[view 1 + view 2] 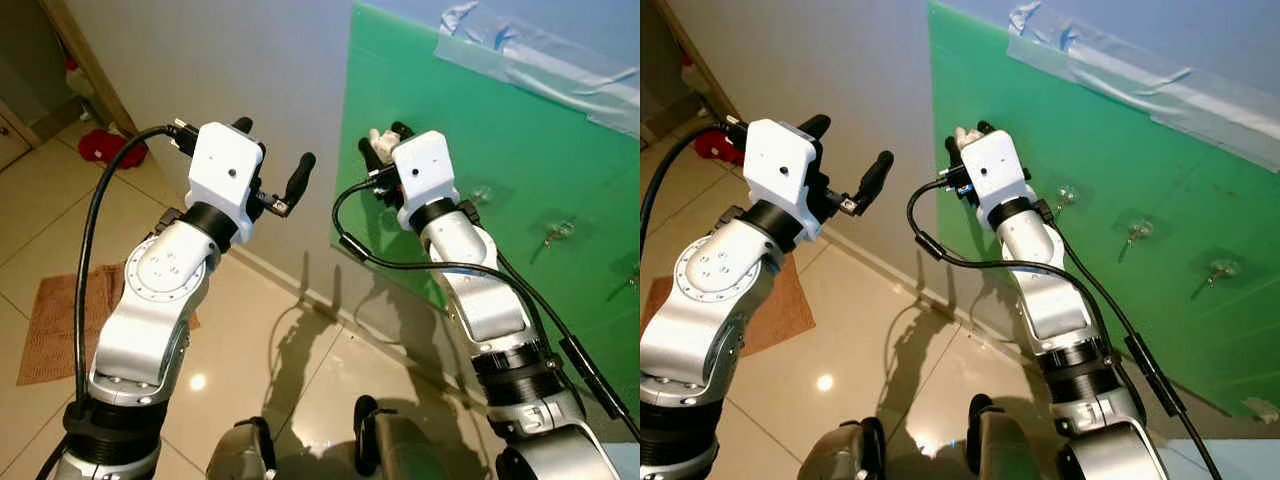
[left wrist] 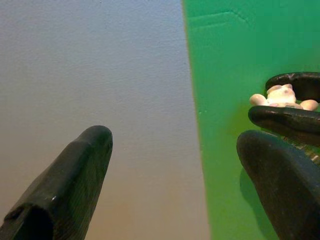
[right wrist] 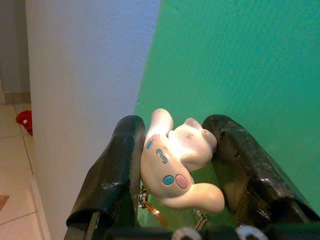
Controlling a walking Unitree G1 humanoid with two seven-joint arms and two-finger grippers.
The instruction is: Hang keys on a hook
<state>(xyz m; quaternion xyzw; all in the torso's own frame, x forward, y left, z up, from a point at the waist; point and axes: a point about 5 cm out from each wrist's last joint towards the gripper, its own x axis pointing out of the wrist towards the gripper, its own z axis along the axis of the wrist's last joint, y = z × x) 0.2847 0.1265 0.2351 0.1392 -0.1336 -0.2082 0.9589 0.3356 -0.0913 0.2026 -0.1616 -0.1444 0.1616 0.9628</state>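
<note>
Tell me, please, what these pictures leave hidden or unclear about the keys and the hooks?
- Keys: in the right wrist view, the right gripper clamps a white charm; only a bit of ring shows below, the rest hidden by fingers.
- Hooks: in the eye views, too small to tell their shape on the green board.
- Gap from charm to nearest hook: right arm covers it.

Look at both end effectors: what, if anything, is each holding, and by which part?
The right end effector grips the keys by the white figurine keychain, pinched between its fingers. The left end effector is open and holds nothing.
</note>
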